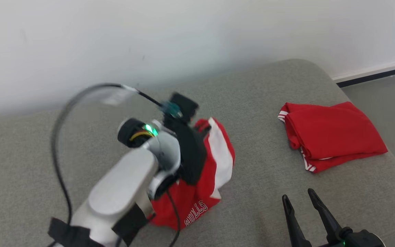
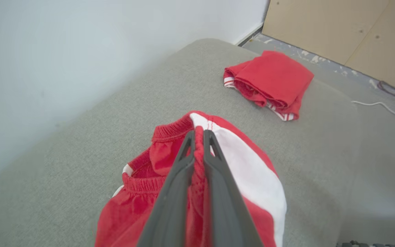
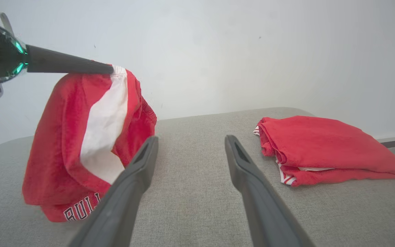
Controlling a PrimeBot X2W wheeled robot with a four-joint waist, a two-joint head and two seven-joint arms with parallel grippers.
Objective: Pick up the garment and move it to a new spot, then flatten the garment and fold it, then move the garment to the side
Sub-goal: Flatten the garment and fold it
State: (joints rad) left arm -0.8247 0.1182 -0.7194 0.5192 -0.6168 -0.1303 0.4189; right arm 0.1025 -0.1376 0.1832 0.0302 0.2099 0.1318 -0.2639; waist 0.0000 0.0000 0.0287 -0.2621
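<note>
Red fabric with a white side stripe makes up the garment (image 3: 81, 137), a pair of shorts. It is suspended by its elastic waistband, bunched, with its lettered lower edge touching the grey cushion (image 1: 269, 96). The waistband is pinched between the fingers of the left gripper (image 2: 199, 132), which are closed on a narrow fold of cloth near their tips. The right gripper (image 1: 297, 194) is held low over the cushion, just beside the garment, with its fingers spread apart and nothing between them. A second red garment (image 1: 334, 133), already folded, lies well apart on the right side of the cushion.

The transfer step is judged to be in hand; flattening and folding are not yet done.

Possible faults from this state:
- Slippage: only a thin fold is clamped near the fingertips, so the cloth may be pulled free if the arm is moved sharply.
- Dragging: the lower edge rests on the textured cushion, so friction may twist the garment or load the grip.
- Snagging: a dark cable (image 1: 58, 137) loops beside the left arm and may catch.
- Overlap: a set-down too close to the folded garment would disturb it.
</note>
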